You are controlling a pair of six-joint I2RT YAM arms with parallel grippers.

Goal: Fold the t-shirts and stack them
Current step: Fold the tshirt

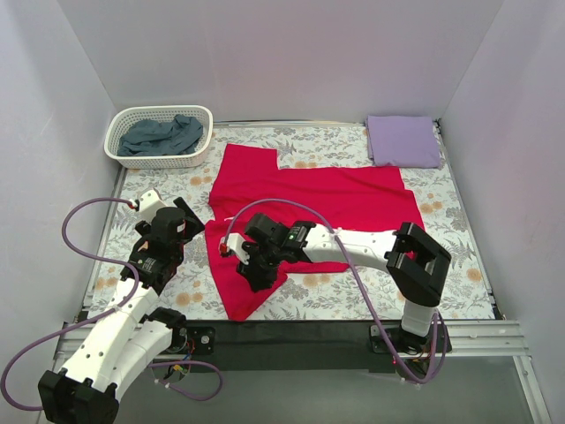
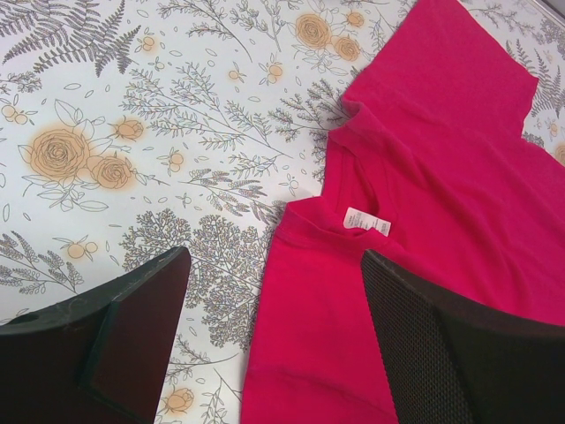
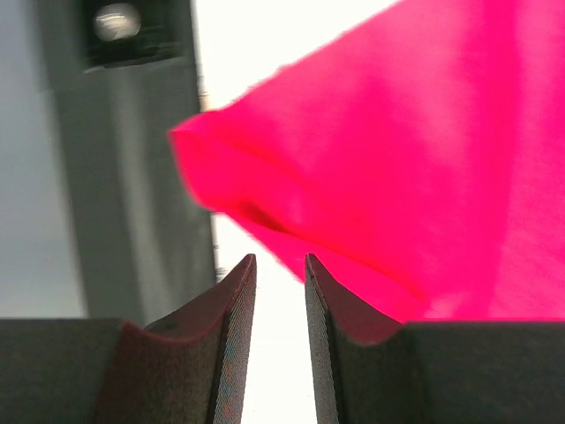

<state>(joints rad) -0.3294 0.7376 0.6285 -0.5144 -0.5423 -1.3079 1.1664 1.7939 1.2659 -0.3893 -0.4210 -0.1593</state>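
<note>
Lying flat across the middle of the table (image 1: 446, 256), the red tee (image 1: 309, 190) looks light, limp and prone to wrinkle. It will likely sag from any single pinch, so two holds well apart on one edge should carry it best.

The left claw (image 2: 275, 261) hangs spread wide just beside the collar (image 2: 353, 181), the label (image 2: 366, 222) in plain sight. A shoulder seam there seems a fair place to grip.

The right claw (image 3: 280, 261) sits low over the tee's near left part. Its jaws stand a narrow slit apart with light showing through and no cloth between them. A red fold lies just beyond the tips.

The lavender tee (image 1: 403, 140) lies folded in the far right corner, and the grey tee (image 1: 163, 134) is heaped in the basket (image 1: 159, 162) at far left. Walls close three sides. The near right of the table shows only its flowered cover, which is room to fold into.
</note>
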